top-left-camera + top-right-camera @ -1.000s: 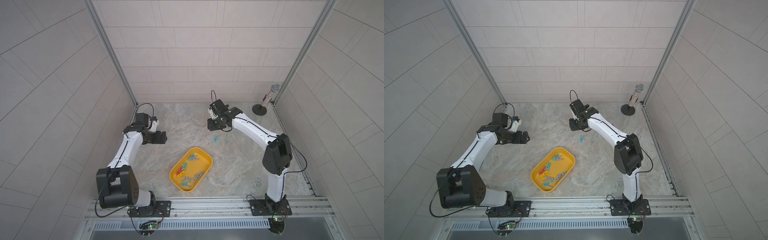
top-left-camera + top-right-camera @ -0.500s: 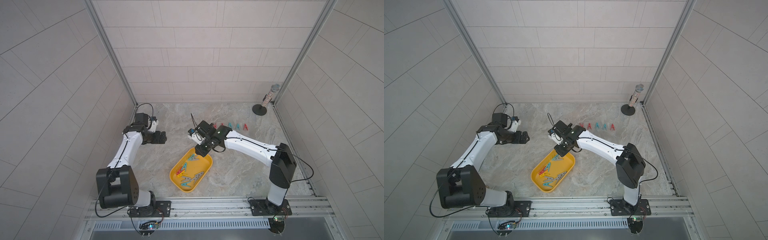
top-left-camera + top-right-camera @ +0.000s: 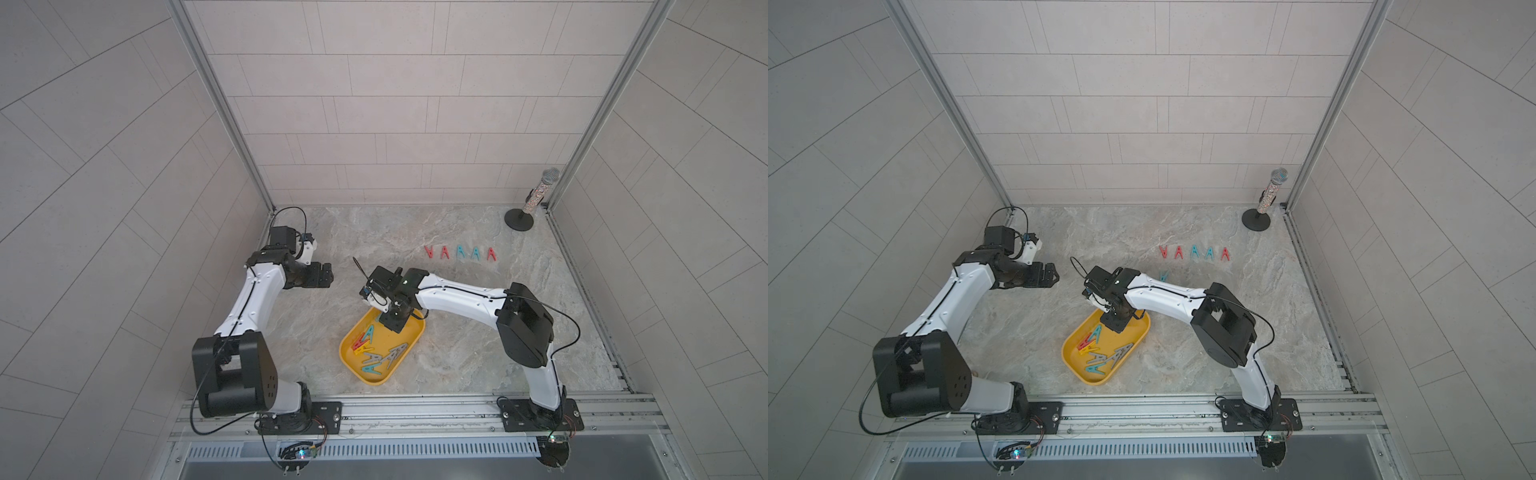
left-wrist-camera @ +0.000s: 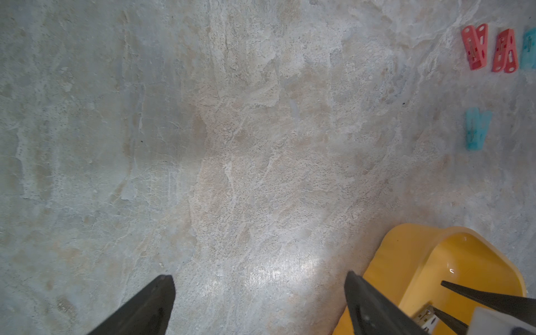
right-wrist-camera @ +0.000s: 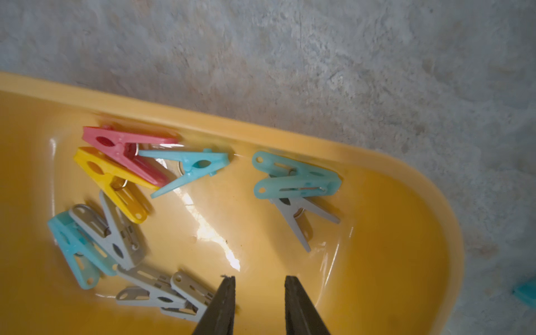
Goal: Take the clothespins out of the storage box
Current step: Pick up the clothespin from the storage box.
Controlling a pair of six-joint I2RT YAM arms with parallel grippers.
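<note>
Right gripper [image 5: 259, 280] is back over the storage box [image 5: 203, 116]. A second ago I had it up at the back of the table, over the spot where the loose teal clothespin [image 3: 1163, 275] now lies. Half a second ago it was mid-swing, reaching the box's upper end. So the drop is done and the return leg is done.

The loose teal pin sits alone on the marble tabletop [image 3: 374, 232], just below and left of the row of five clothespins [image 3: 460, 252] (red, red, teal, teal, red), right of centre in both top views. That makes six out by my count.

Right jaws show a narrow gap with nothing between them, and the tips are low over the bare yellow floor of the box. Left gripper [image 4: 258, 278] has its jaws wide and empty, parked over bare table to the upper left of the box. It is in the same place as a second ago.

The box lies on a diagonal, lower centre in both top views. About nine pins are left inside:
- red clothespin [image 5: 127, 150] resting on the yellow clothespin [image 5: 113, 179]
- three teal pins
- several grey pins

The grey pair [image 5: 162, 293] lies just beside one right fingertip and looks like the easiest next grab. The two overlap, so I'd guess a pinch could drag both. Roughly a third of the job looks done.
</note>
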